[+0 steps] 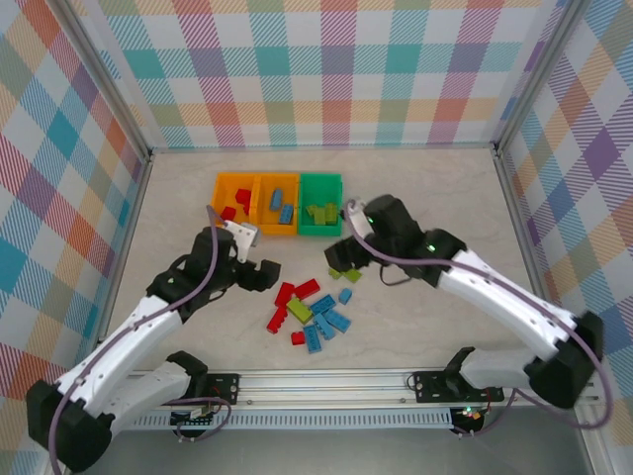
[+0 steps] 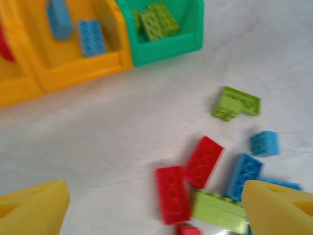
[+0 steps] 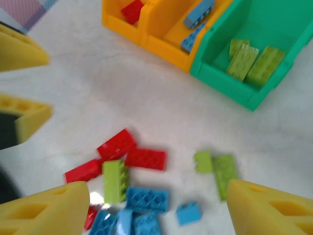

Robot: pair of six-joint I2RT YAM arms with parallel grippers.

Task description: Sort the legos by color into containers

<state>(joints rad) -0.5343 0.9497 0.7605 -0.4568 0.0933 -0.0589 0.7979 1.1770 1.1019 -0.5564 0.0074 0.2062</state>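
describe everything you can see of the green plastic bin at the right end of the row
The green open-topped rectangular plastic bin looks glossy and rigid, with a front wall lower than its sides. It stands upright on the pale table at the right end of the row, its left wall against the middle orange plastic bin. Inside lie about three lime green studded bricks and no other colour.

Bright even light, soft shadows, wrist views blurred
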